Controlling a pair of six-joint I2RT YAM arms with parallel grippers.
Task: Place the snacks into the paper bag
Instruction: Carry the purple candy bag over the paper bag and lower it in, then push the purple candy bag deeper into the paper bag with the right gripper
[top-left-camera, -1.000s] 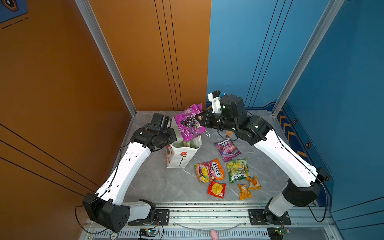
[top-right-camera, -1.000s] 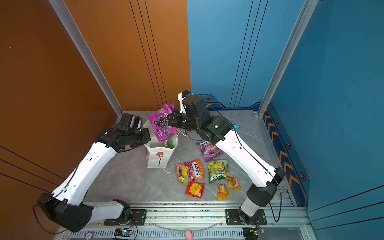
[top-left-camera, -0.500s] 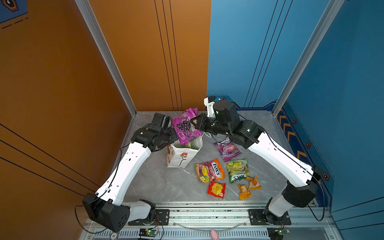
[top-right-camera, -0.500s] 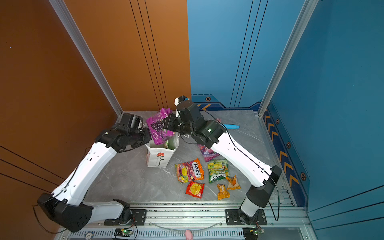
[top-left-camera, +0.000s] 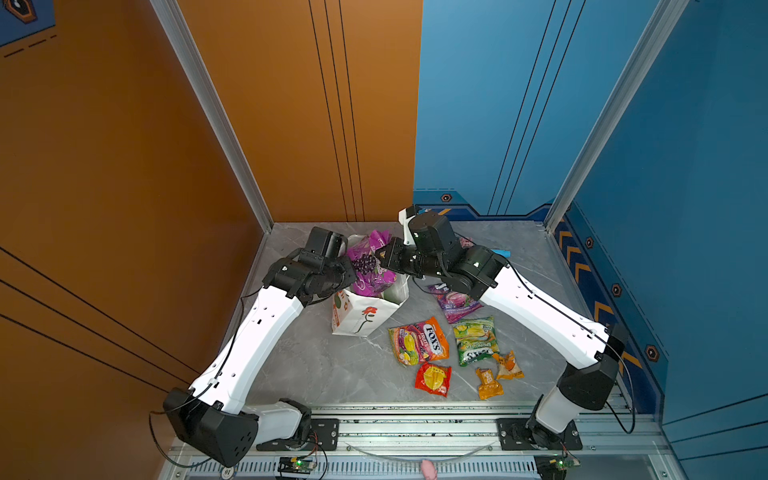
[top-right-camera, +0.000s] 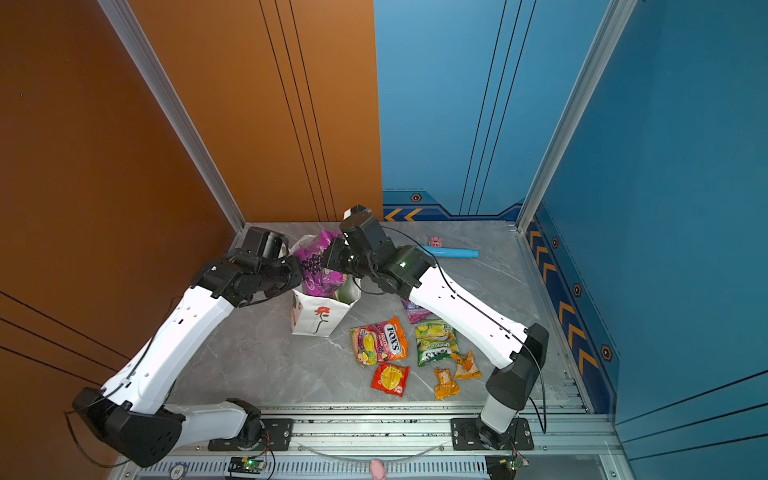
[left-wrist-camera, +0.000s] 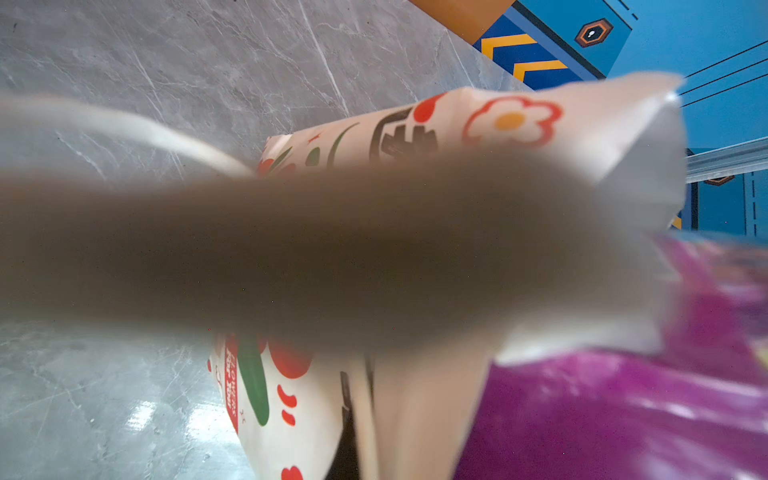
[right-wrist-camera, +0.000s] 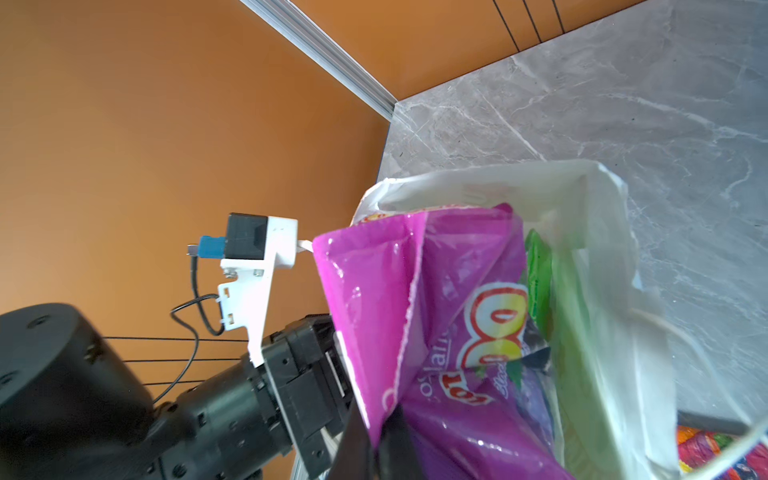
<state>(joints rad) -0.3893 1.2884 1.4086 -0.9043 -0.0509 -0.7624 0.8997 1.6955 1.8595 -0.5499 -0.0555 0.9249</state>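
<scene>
Centre frame, the right gripper pinches the purple packet, partly inside the paper bag. The left gripper, pressed together, grips the bag's left rim.

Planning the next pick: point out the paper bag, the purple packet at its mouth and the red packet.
paper bag (top-left-camera: 358, 321), in a top view, flower-printed front wall.
purple packet (top-left-camera: 366, 264), in a top view, grape picture.
red packet (top-left-camera: 434, 378), in a top view, yellow middle.
</scene>
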